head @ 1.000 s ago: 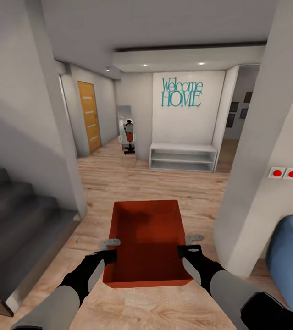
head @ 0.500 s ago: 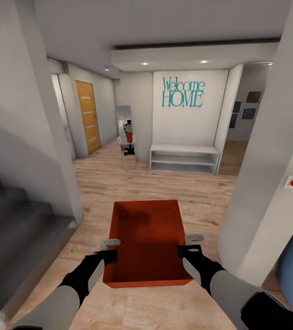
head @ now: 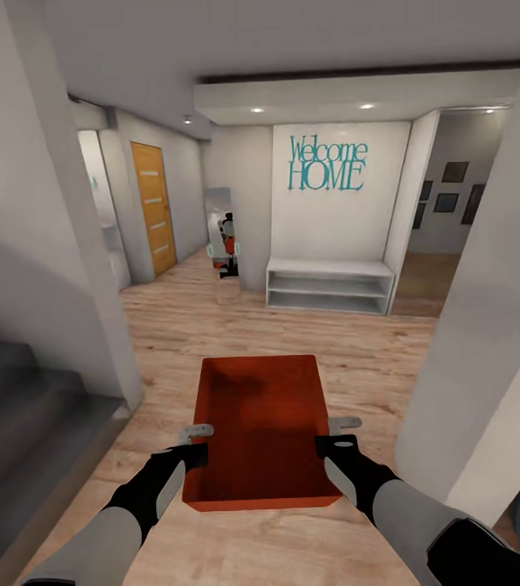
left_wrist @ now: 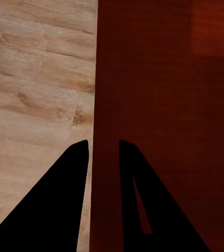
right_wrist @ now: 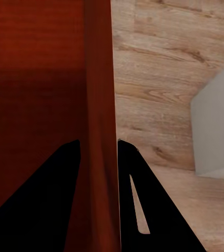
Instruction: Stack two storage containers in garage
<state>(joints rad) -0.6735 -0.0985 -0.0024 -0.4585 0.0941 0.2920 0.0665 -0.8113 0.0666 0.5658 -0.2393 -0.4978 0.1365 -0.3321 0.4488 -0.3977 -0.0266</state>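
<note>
I carry one orange-red storage container (head: pixel 264 423), topless and empty, held level in front of me above the light wood plank floor. My left gripper (head: pixel 197 454) is shut on its left wall, and the left wrist view has that wall (left_wrist: pixel 99 94) pinched between the two black fingers (left_wrist: pixel 64 205). At the opposite side my right gripper (head: pixel 330 446) is shut on the right wall, which runs between its fingers (right_wrist: pixel 138 210) in the right wrist view, the wall (right_wrist: pixel 99 105) standing on edge.
A hallway lies ahead with a white shelf bench (head: pixel 329 286) under a "Welcome HOME" sign (head: pixel 327 163). A wooden door (head: pixel 152 207) is at far left, dark stairs (head: pixel 24 407) at near left, a white wall corner (head: pixel 487 325) close on the right.
The whole view has advanced down the hallway: stairs and the right wall slid outward and the red wall buttons left the picture. Container and both grippers keep the same hold.
</note>
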